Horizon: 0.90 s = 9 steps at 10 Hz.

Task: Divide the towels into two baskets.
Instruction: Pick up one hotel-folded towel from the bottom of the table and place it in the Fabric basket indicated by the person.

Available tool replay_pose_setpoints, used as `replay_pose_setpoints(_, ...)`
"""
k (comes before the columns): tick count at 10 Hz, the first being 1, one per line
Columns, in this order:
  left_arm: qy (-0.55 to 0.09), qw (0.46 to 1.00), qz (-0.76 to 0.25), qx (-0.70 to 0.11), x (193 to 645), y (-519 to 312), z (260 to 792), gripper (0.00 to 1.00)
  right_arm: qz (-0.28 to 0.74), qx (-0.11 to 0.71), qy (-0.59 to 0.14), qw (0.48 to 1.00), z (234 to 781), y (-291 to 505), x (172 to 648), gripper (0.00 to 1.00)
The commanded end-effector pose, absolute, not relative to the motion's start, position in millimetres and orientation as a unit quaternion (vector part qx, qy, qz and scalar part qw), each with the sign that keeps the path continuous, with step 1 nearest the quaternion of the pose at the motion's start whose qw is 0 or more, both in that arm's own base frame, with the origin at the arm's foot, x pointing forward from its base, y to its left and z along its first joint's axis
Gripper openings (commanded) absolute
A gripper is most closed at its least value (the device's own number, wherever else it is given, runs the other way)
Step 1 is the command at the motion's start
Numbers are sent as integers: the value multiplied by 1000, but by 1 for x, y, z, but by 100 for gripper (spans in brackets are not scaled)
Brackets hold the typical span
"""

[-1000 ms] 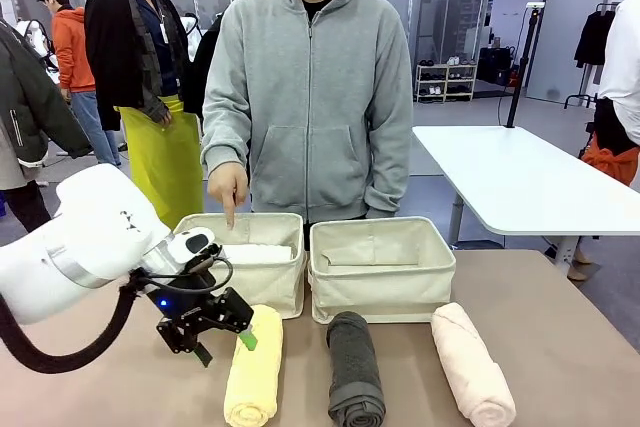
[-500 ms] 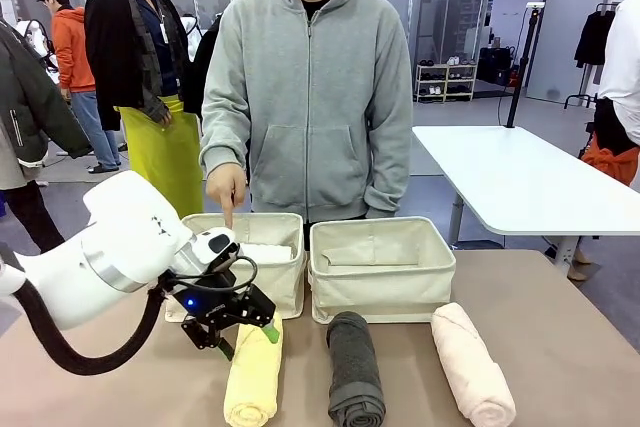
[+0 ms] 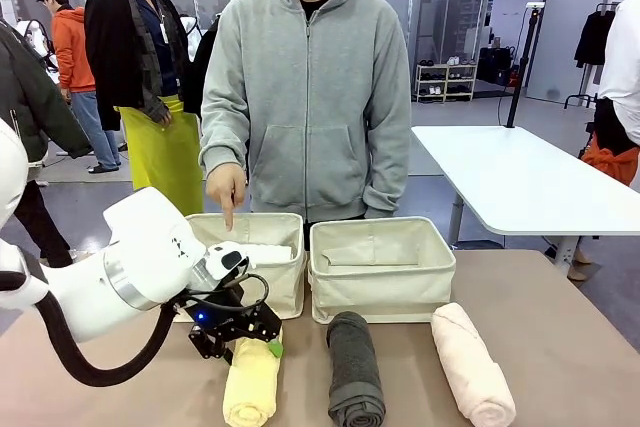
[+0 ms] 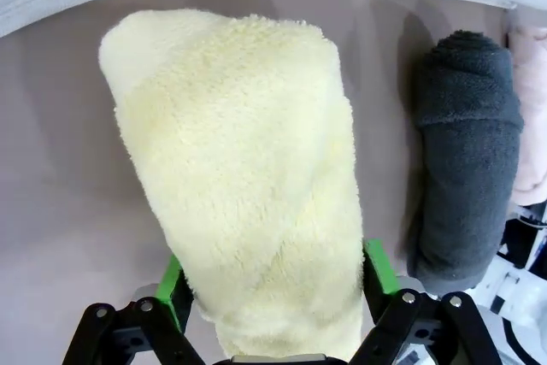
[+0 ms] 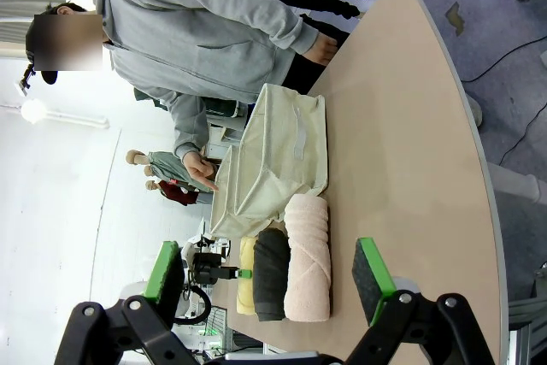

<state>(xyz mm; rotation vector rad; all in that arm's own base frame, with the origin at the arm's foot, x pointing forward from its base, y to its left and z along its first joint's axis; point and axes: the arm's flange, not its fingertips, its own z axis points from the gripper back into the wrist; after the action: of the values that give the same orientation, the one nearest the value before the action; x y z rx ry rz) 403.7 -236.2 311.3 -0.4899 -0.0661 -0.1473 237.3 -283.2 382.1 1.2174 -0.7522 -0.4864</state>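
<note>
A pale yellow towel [image 3: 250, 387] [image 4: 248, 177] lies on the brown table in front of the left basket [image 3: 288, 295]. My left gripper [image 3: 248, 350] [image 4: 275, 275] straddles its far end, green pads on either side but not yet pressed against it. A dark grey towel [image 3: 355, 377] [image 4: 466, 168] and a pale pink towel [image 3: 472, 377] lie to the right, before the right basket [image 3: 380, 292]. A white towel [image 3: 265, 252] rests inside the left basket. The person's hand [image 3: 228, 187] points down into that basket. My right gripper [image 5: 267, 273] hangs open above the table, far from the towels.
The person in a grey hoodie stands behind the baskets at the far edge. A white table [image 3: 520, 182] stands off to the right, and other people stand at the back left. Bare tabletop lies on either side of the towel row.
My left arm moved right and down over the yellow towel's far end, and its jaws narrowed from wide open around the towel. The person's hand and the other towels stayed put.
</note>
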Motion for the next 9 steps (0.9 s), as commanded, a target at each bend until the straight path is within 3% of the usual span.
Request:
replay_pose_setpoints(1,-34,966,-84,-244,406,-244,313,80,-223,556,-347,722,386,-282,236,100)
replay_pose_setpoints(4,-30,965,-88,-244,405,-243,313,54,-223,556,-347,722,386,-282,236,100)
replay_pose_setpoints(7,-35,966,-82,-242,405,-242,319,20,-223,556,-347,722,386,-282,236,100)
replay_pose_setpoints(8,-46,965,-91,-243,401,-241,333,32,-223,556,-347,722,386,-282,236,100)
replay_pose_setpoints(9,-61,964,-99,-239,397,-235,359,32,-223,556,-347,722,386,-282,236,100)
